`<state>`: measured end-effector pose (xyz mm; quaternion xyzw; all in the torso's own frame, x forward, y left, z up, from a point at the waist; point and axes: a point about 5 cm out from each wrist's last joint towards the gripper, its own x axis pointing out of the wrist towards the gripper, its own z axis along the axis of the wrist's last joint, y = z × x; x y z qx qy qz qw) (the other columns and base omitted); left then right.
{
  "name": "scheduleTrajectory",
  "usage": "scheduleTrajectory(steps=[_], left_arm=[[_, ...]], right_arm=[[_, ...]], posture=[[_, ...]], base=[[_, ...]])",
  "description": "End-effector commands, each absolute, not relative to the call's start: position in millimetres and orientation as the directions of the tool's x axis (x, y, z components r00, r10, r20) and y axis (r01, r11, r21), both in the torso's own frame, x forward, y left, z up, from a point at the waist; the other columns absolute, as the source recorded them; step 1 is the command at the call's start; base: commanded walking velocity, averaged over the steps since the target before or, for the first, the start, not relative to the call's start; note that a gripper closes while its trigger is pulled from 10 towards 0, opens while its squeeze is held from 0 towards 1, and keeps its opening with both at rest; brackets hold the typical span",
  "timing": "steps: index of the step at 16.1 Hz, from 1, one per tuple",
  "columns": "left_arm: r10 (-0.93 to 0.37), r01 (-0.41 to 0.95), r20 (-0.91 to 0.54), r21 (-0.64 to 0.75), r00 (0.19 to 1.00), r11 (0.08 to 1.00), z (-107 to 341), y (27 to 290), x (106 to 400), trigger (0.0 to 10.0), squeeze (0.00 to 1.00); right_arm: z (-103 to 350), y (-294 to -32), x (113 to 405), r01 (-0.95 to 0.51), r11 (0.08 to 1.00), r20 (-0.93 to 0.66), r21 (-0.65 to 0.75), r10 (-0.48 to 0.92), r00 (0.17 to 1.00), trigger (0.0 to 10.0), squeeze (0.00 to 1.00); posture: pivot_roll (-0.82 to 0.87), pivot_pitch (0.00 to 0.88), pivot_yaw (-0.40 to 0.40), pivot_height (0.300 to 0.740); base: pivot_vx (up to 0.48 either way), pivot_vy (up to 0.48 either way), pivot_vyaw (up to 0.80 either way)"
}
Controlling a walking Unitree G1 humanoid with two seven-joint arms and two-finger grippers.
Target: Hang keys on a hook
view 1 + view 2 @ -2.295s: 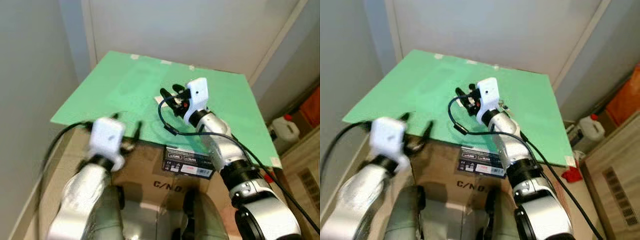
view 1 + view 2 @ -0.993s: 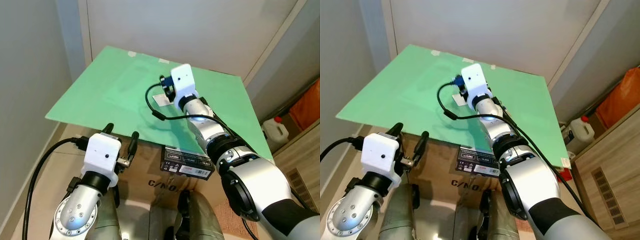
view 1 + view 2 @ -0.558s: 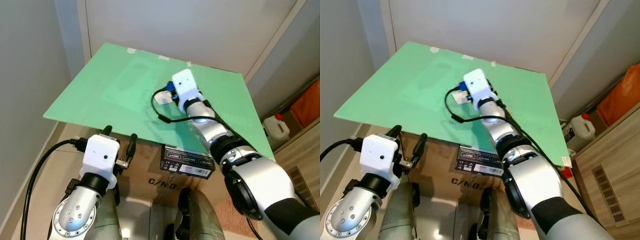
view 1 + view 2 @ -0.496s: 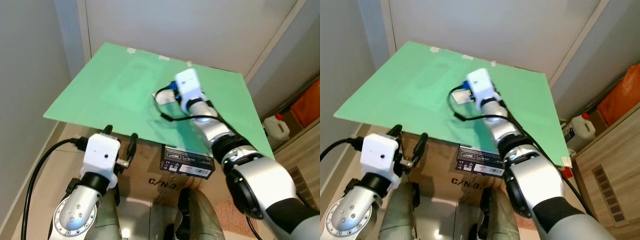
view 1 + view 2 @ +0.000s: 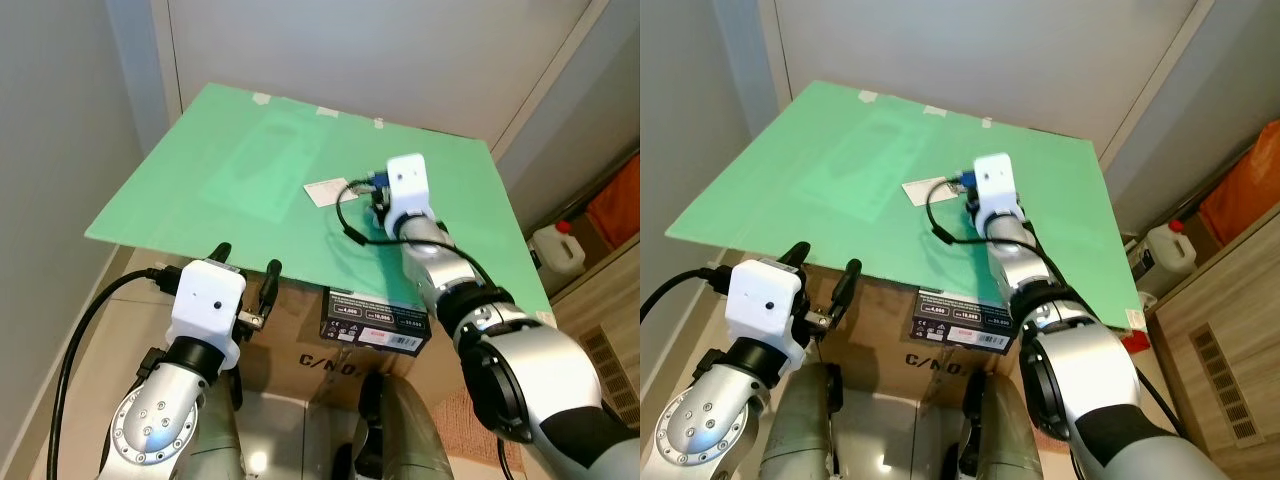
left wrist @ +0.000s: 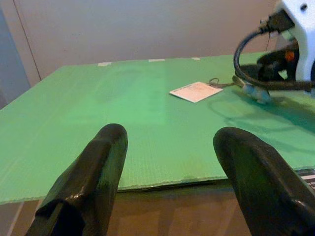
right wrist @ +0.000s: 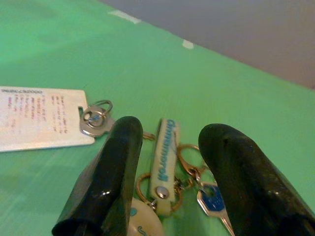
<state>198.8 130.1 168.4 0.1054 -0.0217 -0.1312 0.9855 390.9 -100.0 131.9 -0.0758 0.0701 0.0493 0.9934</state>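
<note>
While nothing is hung yet: task looks barely started, no hook visible
keys [image 7: 165,162]: lying flat on the green bench [image 5: 230,170], just right of a white tag [image 5: 325,191]
right claw [image 7: 165,182]: fingers apart, straddling the keys, no grip
left claw [image 6: 167,162]: apart, near bench edge, idle
containers: cardboard box [image 5: 300,340] under bench, contents hidden

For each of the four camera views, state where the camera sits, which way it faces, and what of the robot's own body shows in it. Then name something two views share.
Left eye view: on the head, facing forward and down at the green board; both arms show.
Right eye view: the same scene; right gripper by the white tag.
Left wrist view: along the open left gripper across the board.
Right wrist view: along the open right gripper over the keys.
Shared: the white tag and keys appear in both wrist views.
</note>
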Motion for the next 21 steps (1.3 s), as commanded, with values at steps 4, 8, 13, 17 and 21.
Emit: scheduleTrajectory(steps=[4, 8, 13, 17, 21], left_arm=[[-0.303, 0.294, 0.015, 0.201, 0.953, 0.935, 171, 124, 200, 10.0, 0.00], [-0.304, 0.294, 0.015, 0.206, 0.953, 0.933, 170, 125, 202, 10.0, 0.00], [-0.303, 0.294, 0.014, 0.204, 0.953, 0.934, 168, 124, 204, 10.0, 0.00], [-0.310, 0.300, 0.018, 0.206, 0.951, 0.931, 169, 125, 208, 10.0, 0.00], [-0.319, 0.307, 0.020, 0.211, 0.948, 0.928, 168, 125, 209, 10.0, 0.00]], right_arm=[[112, -103, 383, -0.108, 0.993, -0.218, -0.040, 0.096, 0.971, 10.0, 0.00], [108, -93, 379, -0.138, 0.990, -0.232, 0.037, 0.143, 0.962, 10.0, 0.00], [82, -100, 365, -0.150, 0.987, -0.297, 0.064, 0.163, 0.941, 10.0, 0.00], [72, -104, 358, -0.169, 0.984, -0.311, 0.061, 0.180, 0.933, 10.0, 0.00], [56, -118, 343, -0.183, 0.982, -0.320, 0.048, 0.189, 0.928, 10.0, 0.00]], posture=[[0.33, 0.083, -0.160, 0.549], [0.33, 0.080, -0.167, 0.549], [0.31, 0.076, -0.173, 0.549], [0.29, 0.071, -0.173, 0.549], [0.28, 0.067, -0.170, 0.549]], base=[[0.000, 0.000, 0.00], [0.000, 0.000, 0.00], [0.000, 0.000, 0.00], [0.000, 0.000, 0.00], [0.000, 0.000, 0.00]])
